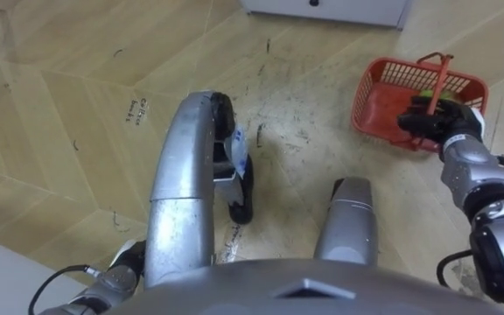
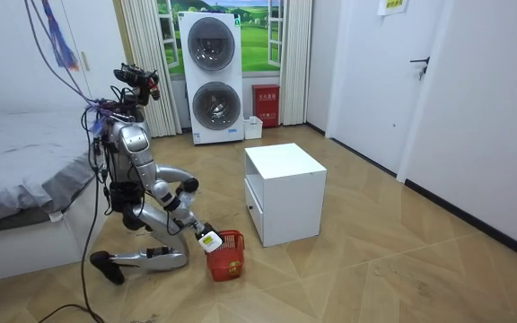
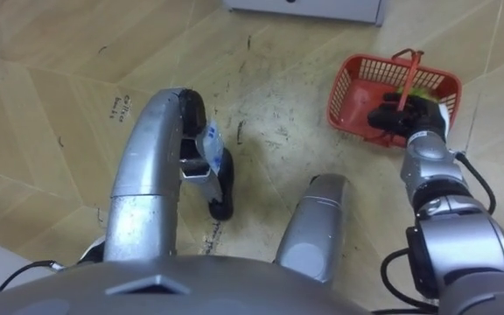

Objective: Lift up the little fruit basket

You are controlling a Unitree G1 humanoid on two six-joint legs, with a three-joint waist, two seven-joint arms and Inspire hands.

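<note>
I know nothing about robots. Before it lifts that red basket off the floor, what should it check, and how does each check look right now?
1. Grip: not yet. The right hand is still closing its fingers at the handle.
2. Basket position: ok. The red basket stands upright on the floor.
3. Load: cannot tell. Something green shows by the hand, but what it is is unclear.
4. Room to lift: ok. The white cabinet stands beside the basket, apart from it.
5. Stance: ok. In the room view the robot kneels on the floor next to the basket.
6. Left hand out of the way: ok. It is low at the robot's left side.
</note>
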